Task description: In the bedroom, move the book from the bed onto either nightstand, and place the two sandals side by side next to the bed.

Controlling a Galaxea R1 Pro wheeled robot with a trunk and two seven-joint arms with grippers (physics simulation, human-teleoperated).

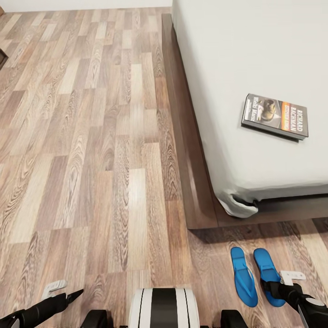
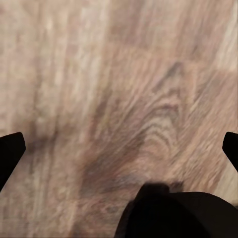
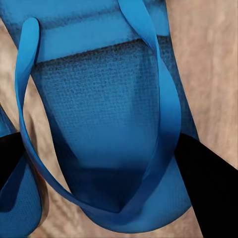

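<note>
The book [image 1: 274, 116], dark-covered with white "RICHARD BACHMAN" lettering, lies flat on the light-grey mattress of the bed [image 1: 237, 59], near its foot. Two bright-blue sandals [image 1: 243, 275] [image 1: 266, 269] lie side by side on the wood floor just off the bed's foot corner. My right gripper [image 1: 274, 288] hovers low over the toe end of the right sandal. In the right wrist view it [image 3: 106, 148] is open, one dark finger [image 3: 210, 188] on either side of this sandal [image 3: 104, 109]. The other sandal's [image 3: 15, 198] edge shows beside it. My left gripper [image 1: 68, 295] [image 2: 119, 148] stands open above bare floor.
The bed's dark-brown frame [image 1: 191, 182] juts out past the mattress as a low ledge along its side and foot. Light wood-plank floor [image 1: 91, 136] spreads wide to the left of the bed. My base [image 1: 164, 307] shows at the bottom centre.
</note>
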